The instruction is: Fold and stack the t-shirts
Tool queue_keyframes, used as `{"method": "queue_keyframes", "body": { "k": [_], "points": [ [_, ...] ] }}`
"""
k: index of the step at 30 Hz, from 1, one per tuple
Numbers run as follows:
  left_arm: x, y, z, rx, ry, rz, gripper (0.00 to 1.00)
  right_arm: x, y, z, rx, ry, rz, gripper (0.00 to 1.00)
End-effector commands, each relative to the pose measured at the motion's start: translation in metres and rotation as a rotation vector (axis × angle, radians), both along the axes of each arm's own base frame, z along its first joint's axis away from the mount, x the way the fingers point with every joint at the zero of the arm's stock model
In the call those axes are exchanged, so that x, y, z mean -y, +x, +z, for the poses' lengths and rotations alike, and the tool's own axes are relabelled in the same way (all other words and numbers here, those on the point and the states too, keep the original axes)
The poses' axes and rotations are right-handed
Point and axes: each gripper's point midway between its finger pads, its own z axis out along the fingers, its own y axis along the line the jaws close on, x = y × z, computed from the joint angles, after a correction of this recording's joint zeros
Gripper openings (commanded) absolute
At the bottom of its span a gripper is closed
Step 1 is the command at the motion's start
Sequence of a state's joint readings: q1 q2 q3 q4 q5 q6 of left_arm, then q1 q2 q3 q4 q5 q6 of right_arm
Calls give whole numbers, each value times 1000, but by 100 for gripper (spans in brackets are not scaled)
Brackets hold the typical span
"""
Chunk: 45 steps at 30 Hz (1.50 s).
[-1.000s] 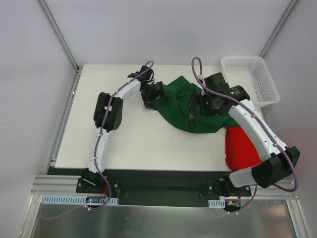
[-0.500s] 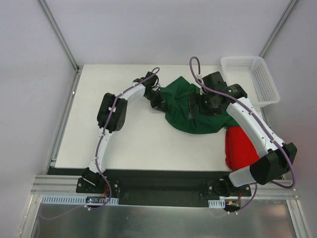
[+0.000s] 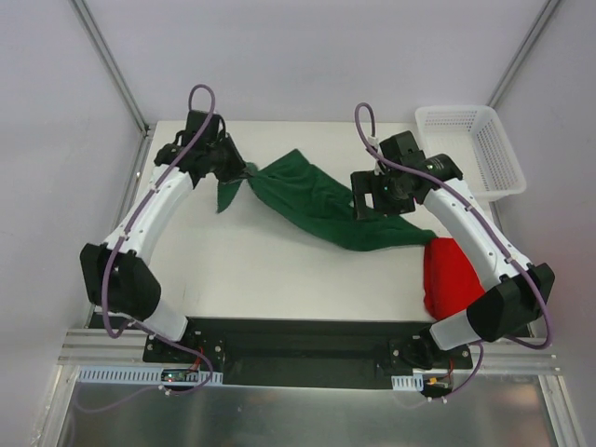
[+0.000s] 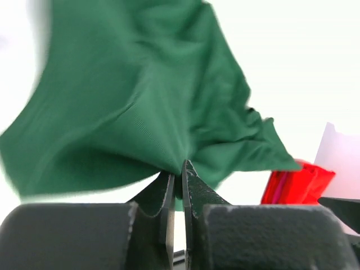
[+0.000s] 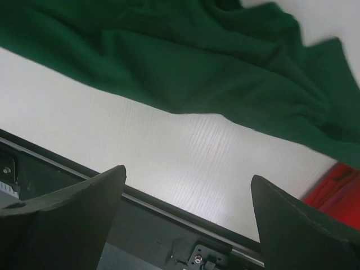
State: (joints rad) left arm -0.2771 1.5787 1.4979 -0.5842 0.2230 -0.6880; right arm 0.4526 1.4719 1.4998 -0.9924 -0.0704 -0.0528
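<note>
Left gripper [image 4: 179,169] pinches the left end of the green t-shirt [image 3: 317,200] sprawled across the upper middle, right gripper [image 5: 187,175] gapes wide above it; soft, light, limp cloth, probably best gripped at corners.

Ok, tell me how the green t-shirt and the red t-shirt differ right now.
The green t-shirt is pulled out long across the middle of the table; the red t-shirt sits compact at the near right edge. The left end effector is shut on the green t-shirt's edge; nothing grips the red t-shirt. Both are plain-coloured shirts on that table.
</note>
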Motion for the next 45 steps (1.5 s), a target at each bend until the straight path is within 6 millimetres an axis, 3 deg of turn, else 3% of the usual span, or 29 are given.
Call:
{"method": "queue_keyframes", "body": {
  "k": [1, 3, 5, 6, 7, 20, 28, 34, 45],
  "points": [
    [-25, -20, -33, -70, 119, 22, 0, -4, 6, 13, 24, 27, 15, 96],
    [-23, -25, -38, -96, 107, 11, 0, -6, 8, 12, 17, 30, 17, 96],
    [-24, -28, -42, -115, 105, 18, 15, -8, 8, 11, 9, 36, 19, 96],
    [-23, -29, -43, -118, 102, 18, 32, -9, 9, 11, 6, 38, 20, 96],
    [-22, -28, -40, -113, 99, 14, 99, -11, 10, 12, 3, 44, 25, 96],
    [-17, -20, -38, -123, 102, -21, 99, -16, 11, 14, -10, 67, 17, 96],
    [-19, -24, -39, -134, 113, -29, 100, -21, 12, 12, -16, 94, 4, 96],
    [-22, -30, -30, -105, 122, -36, 99, -27, 19, 16, -6, 110, 7, 96],
    [-47, -44, -16, -52, 164, -3, 99, -52, 35, 17, -23, 144, 51, 96]
  ]
}}
